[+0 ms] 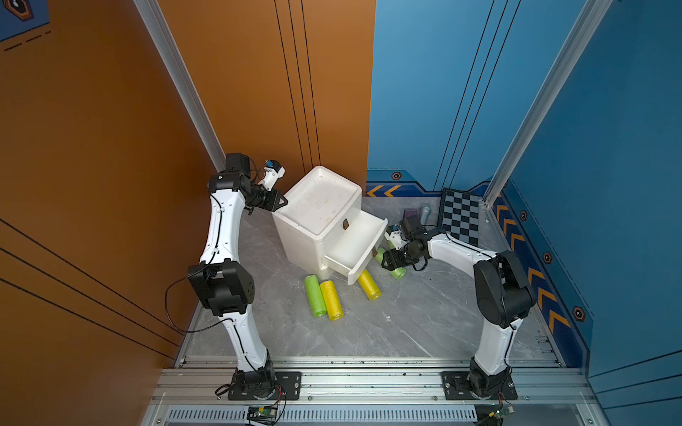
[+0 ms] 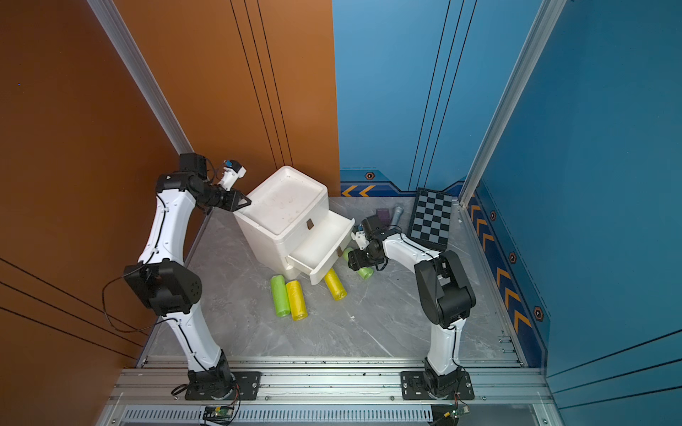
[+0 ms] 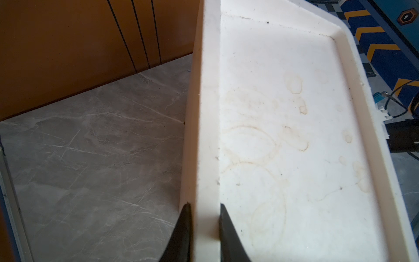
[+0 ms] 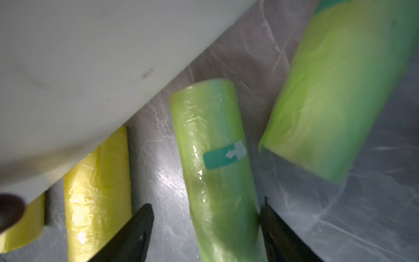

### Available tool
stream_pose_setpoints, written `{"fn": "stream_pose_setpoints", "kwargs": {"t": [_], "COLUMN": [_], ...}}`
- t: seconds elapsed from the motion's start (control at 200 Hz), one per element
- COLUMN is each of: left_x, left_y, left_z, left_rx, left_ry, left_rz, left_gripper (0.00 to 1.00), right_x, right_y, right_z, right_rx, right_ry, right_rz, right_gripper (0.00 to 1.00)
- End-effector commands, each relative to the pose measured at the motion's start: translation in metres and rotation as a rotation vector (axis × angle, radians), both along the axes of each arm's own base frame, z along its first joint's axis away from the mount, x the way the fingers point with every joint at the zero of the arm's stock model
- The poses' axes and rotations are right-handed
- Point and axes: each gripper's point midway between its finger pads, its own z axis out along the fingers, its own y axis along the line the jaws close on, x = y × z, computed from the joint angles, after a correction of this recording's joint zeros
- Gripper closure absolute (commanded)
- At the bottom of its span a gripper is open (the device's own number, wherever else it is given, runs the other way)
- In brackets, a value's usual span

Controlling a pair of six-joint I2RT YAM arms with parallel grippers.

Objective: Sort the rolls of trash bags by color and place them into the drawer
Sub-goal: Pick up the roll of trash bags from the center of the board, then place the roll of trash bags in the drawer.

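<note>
Left tool (image 3: pixel 205 226): clamped on the drawer cabinet (image 3: pixel 207 113) top rim.
Right tool (image 4: pixel 206 204): jaws spread, straddling a green roll (image 4: pixel 210 140) (one finger touching it).

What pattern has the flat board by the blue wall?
Flat board: black and grey checks, best in both top views.

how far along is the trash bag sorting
Done: drawer pulled open, no rolls visible inside. In hand: left end effector clamps the cabinet rim; right end effector open around a green roll. Left: two other green rolls and two yellow rolls on the table.
</note>
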Motion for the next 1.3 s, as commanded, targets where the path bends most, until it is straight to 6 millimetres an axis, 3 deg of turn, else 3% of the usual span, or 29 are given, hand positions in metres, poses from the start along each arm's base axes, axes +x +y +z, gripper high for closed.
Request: {"fn": "stream_pose_setpoints", "kwargs": {"t": [0.0, 0.155, 0.28, 0.44, 0.52, 0.666, 0.791, 0.986, 1.136, 1.291], "left_x": [-0.013, -0.012, -0.011, -0.011, -0.01, -0.011, -0.011, -0.012, -0.014, -0.014], "left_y": [-0.002, -0.001, -0.002, -0.001, -0.001, -0.002, -0.003, -0.005, -0.007, -0.009], "left_z": [0.02, 0.018, 0.017, 0.018, 0.016, 0.017, 0.019, 0.022, 0.025, 0.025], "left_rx": [-0.1, -0.098, -0.097, -0.092, -0.094, -0.1, -0.1, -0.108, -0.108, -0.117], "left_ry": [0.015, 0.017, 0.02, 0.019, 0.022, 0.022, 0.016, 0.013, 0.007, 0.012], "left_rz": [0.032, 0.034, 0.036, 0.038, 0.037, 0.034, 0.034, 0.031, 0.024, 0.025], "left_gripper": [1.0, 1.0, 1.0, 1.0, 1.0, 1.0, 1.0, 1.0, 1.0, 1.0], "right_x": [0.006, 0.006, 0.009, 0.011, 0.007, -0.007, -0.017, -0.006, 0.005, 0.014], "right_y": [0.002, 0.001, -0.004, -0.017, -0.024, -0.034, -0.038, -0.039, 0.006, 0.049], "right_z": [-0.005, -0.018, -0.023, -0.017, -0.014, -0.001, 0.034, 0.118, 0.189, 0.203], "right_rx": [-0.009, -0.025, -0.022, 0.029, 0.046, 0.076, 0.139, 0.401, 0.741, 1.0], "right_ry": [-0.001, 0.015, 0.01, -0.01, -0.011, -0.011, -0.053, -0.051, -0.084, -0.015], "right_rz": [0.007, 0.008, -0.034, -0.123, -0.153, -0.209, -0.266, -0.518, -0.622, -0.772], "right_gripper": [0.24, 0.26, 0.38, 0.63, 0.69, 0.7, 0.69, 0.69, 0.69, 0.67]}}
